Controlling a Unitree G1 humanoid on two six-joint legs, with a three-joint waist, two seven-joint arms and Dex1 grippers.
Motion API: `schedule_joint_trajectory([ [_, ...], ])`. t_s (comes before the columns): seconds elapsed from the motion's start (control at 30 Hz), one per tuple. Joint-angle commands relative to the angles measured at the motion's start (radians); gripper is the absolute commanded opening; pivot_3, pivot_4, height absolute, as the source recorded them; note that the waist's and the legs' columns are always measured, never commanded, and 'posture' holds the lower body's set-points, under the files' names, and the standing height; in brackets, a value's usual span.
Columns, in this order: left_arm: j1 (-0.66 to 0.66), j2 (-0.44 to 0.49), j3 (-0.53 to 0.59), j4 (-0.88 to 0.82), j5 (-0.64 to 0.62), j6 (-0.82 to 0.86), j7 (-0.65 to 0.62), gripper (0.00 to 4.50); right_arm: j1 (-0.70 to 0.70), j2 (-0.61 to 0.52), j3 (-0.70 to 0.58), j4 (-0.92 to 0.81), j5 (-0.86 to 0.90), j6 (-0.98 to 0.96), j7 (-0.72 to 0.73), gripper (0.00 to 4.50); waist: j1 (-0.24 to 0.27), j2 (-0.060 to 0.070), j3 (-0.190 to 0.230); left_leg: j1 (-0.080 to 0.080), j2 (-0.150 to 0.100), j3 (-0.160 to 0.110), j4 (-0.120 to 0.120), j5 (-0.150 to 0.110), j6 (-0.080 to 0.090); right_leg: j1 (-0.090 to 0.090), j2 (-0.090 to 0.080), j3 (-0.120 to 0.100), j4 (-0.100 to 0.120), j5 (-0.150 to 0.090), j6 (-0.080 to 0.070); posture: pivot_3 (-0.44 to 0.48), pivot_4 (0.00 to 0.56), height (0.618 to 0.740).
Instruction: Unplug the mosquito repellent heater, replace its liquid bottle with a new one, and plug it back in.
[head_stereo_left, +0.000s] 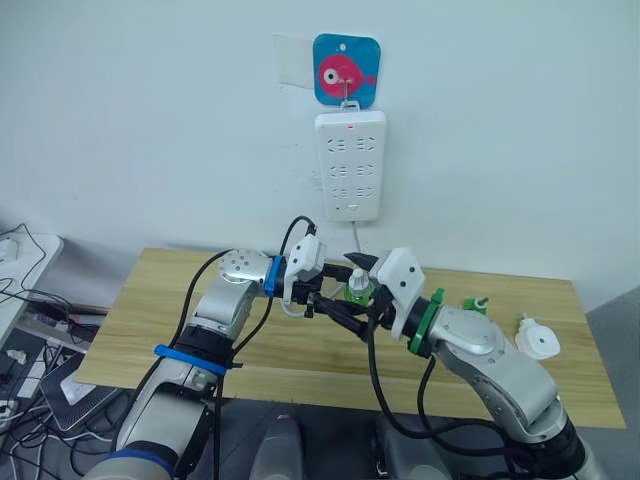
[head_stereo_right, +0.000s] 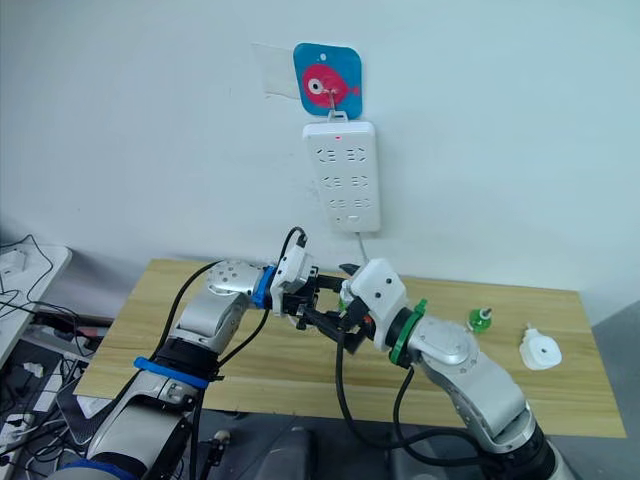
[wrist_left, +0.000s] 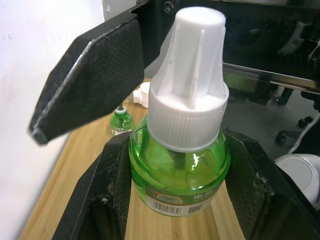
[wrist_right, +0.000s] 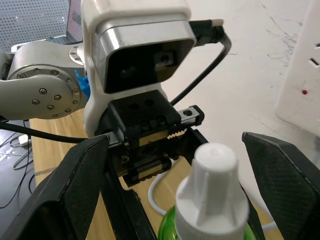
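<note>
One barcoded green bottle (wrist_left: 179, 165) in left jaws (wrist_left: 175, 200)

The right gripper (wrist_right: 175, 192) spreads wide around a white-capped green bottle (wrist_right: 212, 210); the left gripper (wrist_right: 150, 150) faces it.

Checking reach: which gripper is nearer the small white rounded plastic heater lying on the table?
Right. The right gripper is mid-table, the heater off beyond its arm; the left gripper lies farther left.
</note>
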Motion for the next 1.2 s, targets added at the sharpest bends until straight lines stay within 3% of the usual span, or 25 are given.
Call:
schedule_joint_trajectory([
  [0.03,-0.017,-0.001,0.021,-0.011,-0.012,-0.020,-0.014,2.23,-0.009,0.004,-0.030,-0.111,0.042,0.053,-0.003,4.46,0.000,0.000,0.000,0.000,0.000,0.000,0.000,0.000,0.000,0.000,0.000,0.000,0.000,0.000,0.000,0.039,0.174,0.740],
  [0.23,-0.019,0.001,0.029,0.003,-0.009,-0.029,-0.013,2.23,0.008,0.005,-0.113,-0.261,0.156,0.184,-0.019,4.46,0.001,0.000,0.000,0.000,0.000,0.000,0.000,0.000,0.000,0.000,0.000,0.000,0.000,0.000,0.000,0.041,0.168,0.740],
  [0.43,0.003,0.028,0.054,0.009,-0.007,-0.035,0.006,2.23,0.157,-0.176,-0.490,-0.308,0.299,0.230,0.059,4.46,0.004,0.000,0.000,-0.001,-0.001,0.000,0.000,0.000,0.000,0.001,-0.001,0.000,-0.001,0.000,0.000,0.036,0.162,0.740],
  [0.53,0.014,0.032,0.068,0.015,-0.004,-0.037,0.021,2.23,0.241,-0.243,-0.549,-0.252,0.233,0.164,0.067,4.46,0.004,0.000,0.000,-0.001,-0.001,0.000,-0.001,0.000,0.000,0.001,-0.001,0.000,-0.001,0.000,0.000,0.036,0.162,0.740],
  [0.67,0.026,0.026,0.069,0.006,-0.001,-0.036,0.029,2.23,0.180,-0.237,-0.467,-0.122,0.186,0.101,0.067,4.46,-0.008,0.000,0.000,0.002,-0.001,0.002,-0.001,0.000,0.001,0.001,-0.001,0.002,0.001,0.000,0.000,0.025,0.165,0.740],
  [0.8,0.025,0.018,0.067,0.003,0.003,-0.035,0.031,2.23,0.046,-0.352,-0.543,0.215,0.165,-0.020,0.240,4.46,-0.013,0.000,0.000,0.003,-0.002,0.005,-0.001,0.001,0.002,0.002,-0.001,0.005,0.001,0.000,0.000,0.031,0.172,0.740],
  [1.03,0.028,0.015,0.074,-0.007,0.007,-0.029,0.049,2.23,0.140,-0.379,-0.632,0.515,0.012,-0.309,0.227,4.46,0.012,0.000,0.000,-0.001,-0.002,0.004,-0.001,-0.002,0.007,0.000,-0.002,0.002,-0.003,-0.002,0.000,0.051,0.183,0.740],
  [1.2,0.054,0.022,0.081,-0.032,0.005,-0.021,0.066,2.23,0.225,-0.343,-0.763,0.652,-0.042,-0.425,0.125,4.46,0.010,0.001,0.001,0.001,-0.004,0.006,0.000,-0.002,0.007,0.001,-0.004,0.004,-0.001,-0.001,0.000,0.065,0.192,0.740],
])
